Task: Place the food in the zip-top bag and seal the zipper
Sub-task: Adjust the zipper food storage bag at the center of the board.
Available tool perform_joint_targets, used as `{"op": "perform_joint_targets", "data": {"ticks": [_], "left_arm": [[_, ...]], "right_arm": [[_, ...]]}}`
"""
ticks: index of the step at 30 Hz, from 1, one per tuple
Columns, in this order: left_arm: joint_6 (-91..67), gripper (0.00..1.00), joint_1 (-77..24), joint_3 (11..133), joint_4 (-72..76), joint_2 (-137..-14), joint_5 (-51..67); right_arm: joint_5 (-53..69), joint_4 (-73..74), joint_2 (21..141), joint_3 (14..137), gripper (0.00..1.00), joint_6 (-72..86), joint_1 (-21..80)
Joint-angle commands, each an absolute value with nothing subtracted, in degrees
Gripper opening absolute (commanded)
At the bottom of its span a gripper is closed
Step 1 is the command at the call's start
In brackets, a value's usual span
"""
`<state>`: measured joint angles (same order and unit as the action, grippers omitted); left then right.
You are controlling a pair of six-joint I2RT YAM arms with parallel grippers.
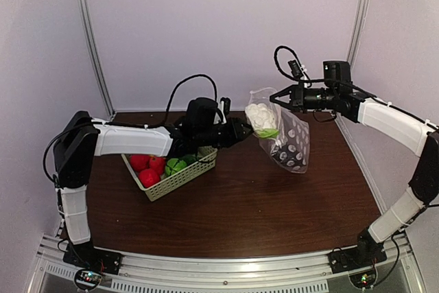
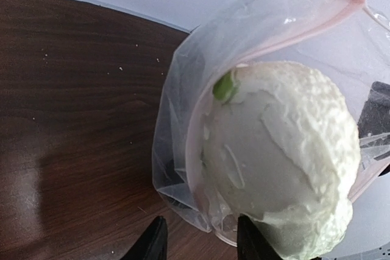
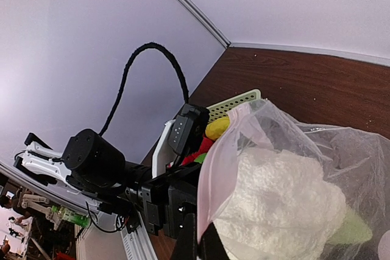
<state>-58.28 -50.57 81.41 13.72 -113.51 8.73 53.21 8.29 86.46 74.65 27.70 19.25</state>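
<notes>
Nearest on the desk (image 1: 240,204) is the basket (image 1: 175,182) with red fruits (image 1: 147,166) and a green piece (image 1: 175,166). Its far side is hidden under the left arm. The left gripper (image 1: 241,130) has its fingers spread with nothing between them, right beside the cauliflower (image 1: 261,116), which sits half inside the mouth of the zip-top bag (image 1: 295,145). The bag hangs long-side down with its mouth facing left, its rim pinched tight by the right gripper (image 1: 280,97). There's some dark stuff at the bottom, can't make out what.
</notes>
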Motion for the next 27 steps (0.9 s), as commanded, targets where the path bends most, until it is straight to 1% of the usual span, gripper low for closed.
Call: {"op": "perform_joint_targets", "data": {"ticks": [1,5,7,10,12,14,16,20,24,27], "left_arm": [[-58.95,0.38,-49.89,82.95,22.47,-115.39,9.42],[-59.70,0.30,-49.51,85.66,22.90,-117.67,11.94],[-59.79,0.25,-49.48,89.11,17.81,-119.18,12.34],[-59.85,0.22,-49.39,91.41,15.44,-120.80,12.73],[-60.13,0.16,-49.32,91.97,14.46,-121.04,12.31],[-60.03,0.07,-49.30,92.55,13.23,-120.83,12.08],[-59.34,0.00,-49.31,93.12,11.68,-120.32,11.63],[-56.89,0.00,-49.31,93.61,7.90,-117.81,9.39],[-54.97,0.00,-49.58,93.33,3.91,-112.29,7.21],[-49.96,0.00,-51.48,93.47,1.36,-105.31,-0.74]], "right_arm": [[55.15,5.19,84.37,74.66,0.00,28.74,19.07],[55.20,4.96,84.51,74.09,0.00,28.62,19.07],[55.11,5.00,84.42,73.92,0.00,28.35,19.07],[54.93,5.04,84.27,73.72,0.00,28.11,19.08],[54.87,5.15,84.29,73.74,0.00,27.91,19.07],[54.61,5.37,84.16,73.78,0.00,27.48,19.03],[54.33,5.85,84.20,73.84,0.00,26.96,18.89],[53.91,5.81,84.13,73.99,0.00,26.83,18.23],[51.30,7.70,84.02,74.41,0.00,25.44,17.06],[46.97,11.41,83.47,76.40,0.00,21.52,16.79]]}}
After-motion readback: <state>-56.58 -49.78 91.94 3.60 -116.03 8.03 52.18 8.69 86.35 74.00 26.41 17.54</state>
